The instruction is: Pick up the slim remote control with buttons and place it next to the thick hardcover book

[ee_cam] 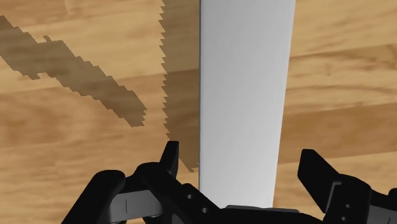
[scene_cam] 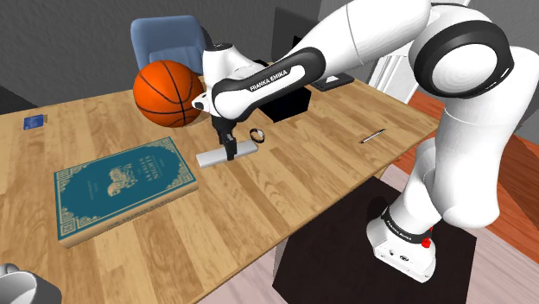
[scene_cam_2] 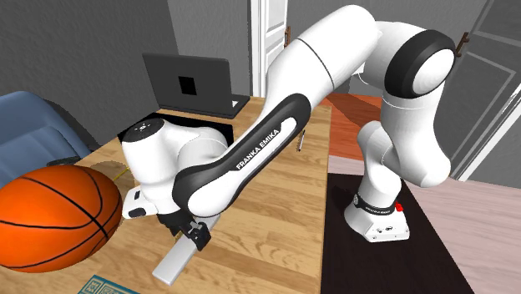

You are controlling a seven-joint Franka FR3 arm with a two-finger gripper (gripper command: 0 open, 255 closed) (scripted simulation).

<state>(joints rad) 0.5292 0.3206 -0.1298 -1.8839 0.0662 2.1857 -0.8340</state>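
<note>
Looking across the shoulder view first, the wooden desk (scene_cam: pixel 328 164) carries the remote (scene_cam: pixel 210 158), a plain pale grey slab lying flat at the centre of the frame. The gripper (scene_cam: pixel 230 152) is set down over its middle. The teal hardcover book (scene_cam: pixel 121 186) lies toward the lower left, near the remote but apart from it, and a basketball (scene_cam: pixel 168 92) sits above them both. Taking the bar at mid-length looks sensible, since a long thin thing gripped there should hang level.

In the second exterior view the remote (scene_cam_2: pixel 173 263) slants toward the bottom edge, left of centre. The gripper (scene_cam_2: pixel 197 237) stands crosswise over it, with the basketball (scene_cam_2: pixel 54 217) close at the left.

In the wrist view the remote (ee_cam: pixel 245 83) runs straight away between the two fingers (ee_cam: pixel 170 158). They stand apart with a strip of desk showing on either side, so nothing is clamped yet. No buttons are drawn on it. The fingers face its long edges, which I take to be the only span narrow enough to close across. Closing looks like the step in hand, with the lift and the carry toward the book yet to come.
</note>
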